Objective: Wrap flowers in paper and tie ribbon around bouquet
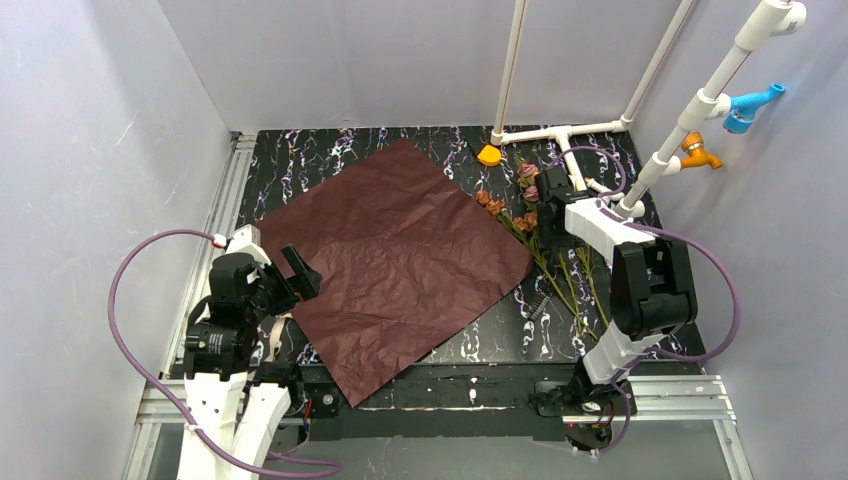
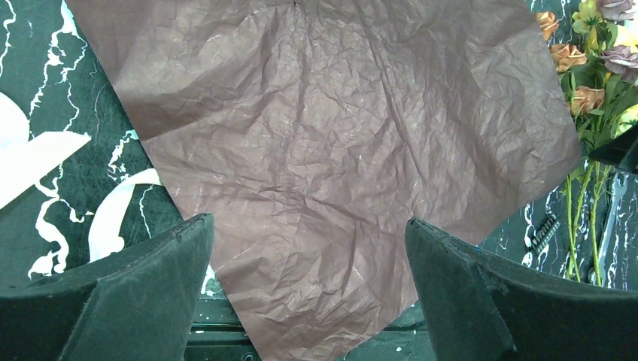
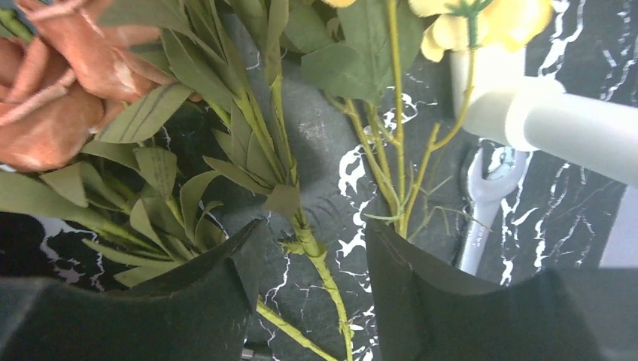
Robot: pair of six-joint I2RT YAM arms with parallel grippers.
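Maroon paper point(image 1: 400, 255), tabletop point(image 1: 300, 150) centre; left gripper point(image 2: 308, 226) wide open, empty, at its left edge; right gripper point(image 3: 312, 233) part-open astride flowers point(image 3: 263, 128), right edge, blooms part-hidden.

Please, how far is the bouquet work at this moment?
Done: the paper lies spread flat. In hand: the right gripper has its jaws open either side of a stem of the flowers, which lie beside the paper; the left gripper hangs open over the paper. Left: laying the flowers on the paper, wrapping, and tying the ribbon, loose at the paper's left.
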